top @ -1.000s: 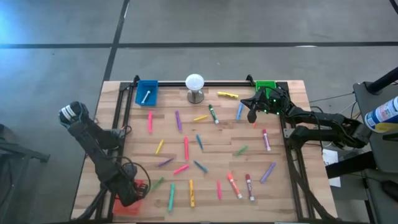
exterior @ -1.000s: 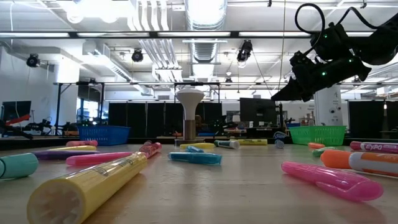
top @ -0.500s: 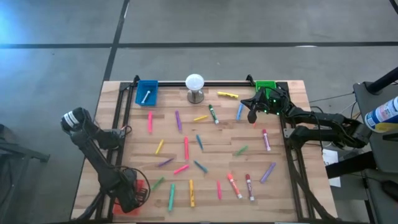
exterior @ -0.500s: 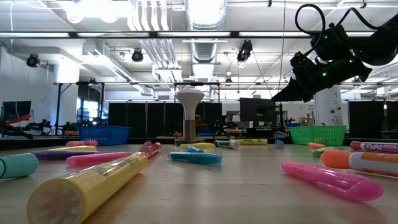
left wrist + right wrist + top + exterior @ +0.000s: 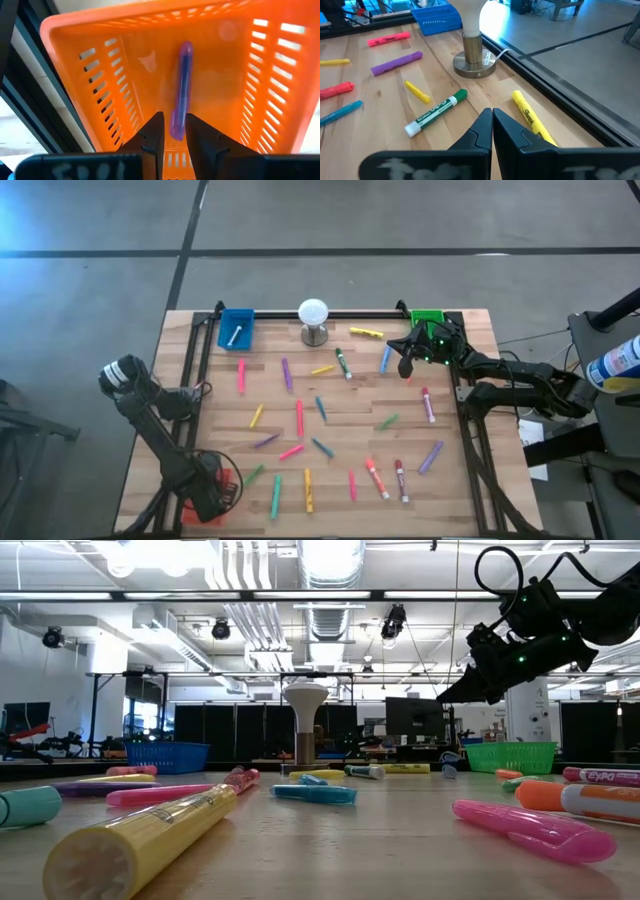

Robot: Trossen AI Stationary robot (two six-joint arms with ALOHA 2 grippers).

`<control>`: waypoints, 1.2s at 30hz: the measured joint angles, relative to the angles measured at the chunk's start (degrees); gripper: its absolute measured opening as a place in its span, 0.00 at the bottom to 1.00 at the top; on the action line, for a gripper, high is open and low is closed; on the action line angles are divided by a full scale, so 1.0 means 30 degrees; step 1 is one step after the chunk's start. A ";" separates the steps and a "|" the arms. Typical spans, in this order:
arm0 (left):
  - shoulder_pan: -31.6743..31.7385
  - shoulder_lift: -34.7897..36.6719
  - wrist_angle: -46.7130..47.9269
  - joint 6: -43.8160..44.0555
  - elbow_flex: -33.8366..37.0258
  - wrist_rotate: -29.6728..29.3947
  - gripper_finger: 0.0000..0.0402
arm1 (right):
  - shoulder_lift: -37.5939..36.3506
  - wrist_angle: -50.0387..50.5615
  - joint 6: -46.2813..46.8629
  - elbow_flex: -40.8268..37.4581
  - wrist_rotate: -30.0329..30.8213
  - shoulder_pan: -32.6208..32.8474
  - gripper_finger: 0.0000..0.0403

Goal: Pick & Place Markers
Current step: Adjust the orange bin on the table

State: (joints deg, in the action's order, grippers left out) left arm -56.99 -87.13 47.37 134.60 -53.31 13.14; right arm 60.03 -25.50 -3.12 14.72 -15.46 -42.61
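Note:
Many coloured markers lie flat and scattered on the wooden table. My left gripper is at the near left corner, inside the red-orange tray, part open above a purple marker. My right gripper hovers shut above the far right of the table, beside the green tray, touching nothing. It shows raised in the low view. Its wrist view looks over a green-capped marker and a yellow one. My left gripper has its two fingertips above the purple marker's near end. The rest of the marker runs away from the fingers over the tray's floor. It rests on the floor.
A blue tray holding a white stick sits at the far left. The white ball on its metal stand is at the far middle. Black rails run along the left, right and far edges.
My left arm has moved toward the table's near edge and settled lower over the red-orange tray, then kept still.

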 joint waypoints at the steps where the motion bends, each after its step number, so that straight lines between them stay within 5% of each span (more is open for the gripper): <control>1: 0.0000 0.0000 -0.0005 -0.0154 -0.0069 -0.0023 0.18 | 0.0000 -0.0002 0.0001 0.0000 -0.0001 0.0000 0.02; 7: 0.0000 0.0000 -0.0043 -0.1859 -0.0576 0.0101 0.17 | 0.0000 -0.0210 -0.0014 0.0000 0.0005 0.0000 0.02; 17: 0.0051 0.0000 0.2508 -0.4827 -0.0608 0.5347 0.17 | 0.0001 -0.0174 0.0045 0.0000 -0.0001 0.0000 0.02; 29: 0.0186 0.0000 0.2579 -0.8771 -0.1100 0.5235 0.17 | 0.0000 -0.0159 0.0025 0.0000 -0.0001 0.0000 0.02; 36: 0.1219 0.0000 0.2026 -0.9688 -0.1398 0.1742 0.17 | 0.0003 -0.0167 0.0030 0.0000 0.0006 0.0000 0.02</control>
State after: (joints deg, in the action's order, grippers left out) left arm -53.33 -87.13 53.45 105.54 -57.50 18.36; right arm 60.04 -26.00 -3.03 14.72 -15.44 -42.61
